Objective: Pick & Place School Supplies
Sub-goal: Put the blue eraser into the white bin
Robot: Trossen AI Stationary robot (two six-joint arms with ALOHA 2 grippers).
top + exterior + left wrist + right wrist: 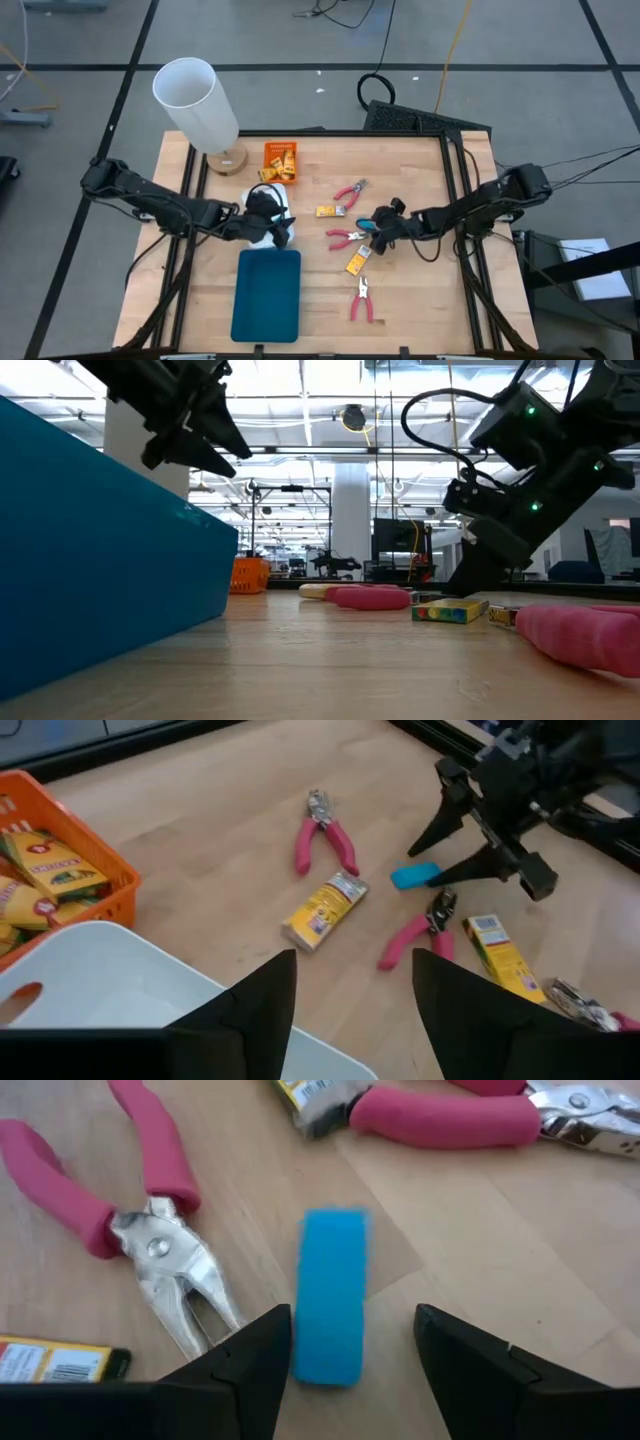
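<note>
My right gripper (352, 1320) hangs open low over a light-blue piece (333, 1295) that lies on the wood between its fingers. Red-handled pliers (150, 1230) lie close beside it, and a second pair (450, 1120) is farther off. In the high view the blue piece (365, 225) sits mid-table, with yellow packets (331, 211) (356, 262) and a third pair of pliers (363, 300) scattered round it. My left gripper (355, 960) is open and holds nothing, hovering over the white tray (100, 980). I cannot see inside that tray in the high view.
An orange tray (281, 160) holding crayon packets stands at the back. The teal tray (268, 295) lies near the front edge, left of centre. A tall white cylinder (195, 100) rises at the back left. Both grippers (280, 228) (375, 228) are well over a hand's width apart.
</note>
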